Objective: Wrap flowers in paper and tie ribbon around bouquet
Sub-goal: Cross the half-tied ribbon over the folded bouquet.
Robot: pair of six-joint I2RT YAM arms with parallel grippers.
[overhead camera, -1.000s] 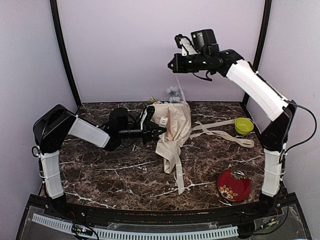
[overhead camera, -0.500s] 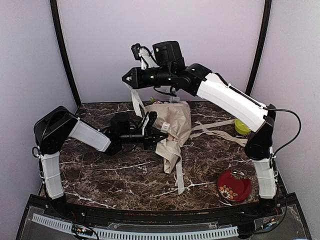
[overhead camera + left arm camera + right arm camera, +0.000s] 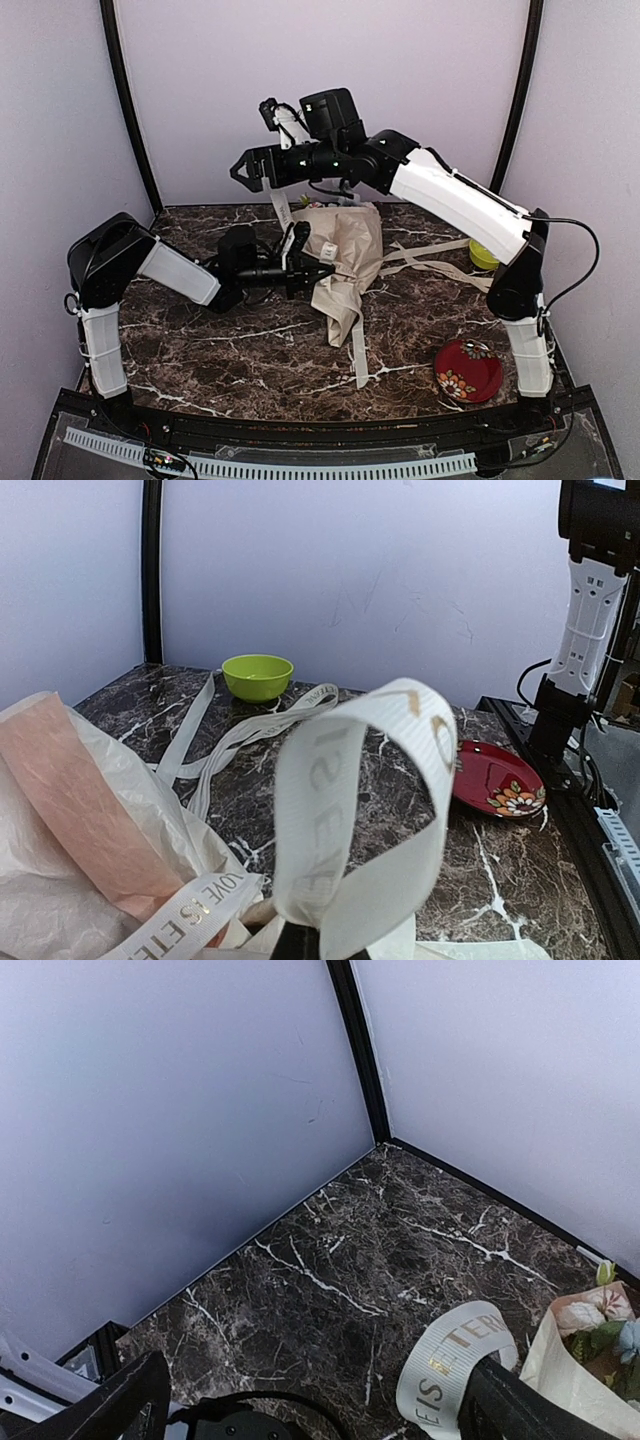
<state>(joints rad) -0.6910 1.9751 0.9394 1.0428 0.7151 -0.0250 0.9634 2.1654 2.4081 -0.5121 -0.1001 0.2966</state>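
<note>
The bouquet's cream paper (image 3: 352, 248) lies at the middle back of the table, and in the right wrist view its flowers (image 3: 603, 1322) show at the wide end. My left gripper (image 3: 312, 270) is at the paper's left side, shut on the ribbon (image 3: 350, 810), which arches up from the jaws in a loop printed with gold letters. My right gripper (image 3: 243, 170) hovers high over the back left, jaws wide open. A strand of ribbon (image 3: 452, 1362) still drapes over its right finger (image 3: 530, 1410) and hangs down (image 3: 281, 208) toward the bouquet. More ribbon trails across the table to the right (image 3: 440, 270).
A lime-green bowl (image 3: 487, 255) sits at the back right, partly behind my right arm. A red flowered plate (image 3: 468, 370) lies at the front right. Walls and black posts close the back and sides. Peach-tinted paper (image 3: 90, 820) fills the left wrist view's lower left.
My right arm swung from high on the right to the left over the bouquet, carrying the ribbon, and its jaws then opened wide. The left gripper kept its hold, shifting only slightly.
</note>
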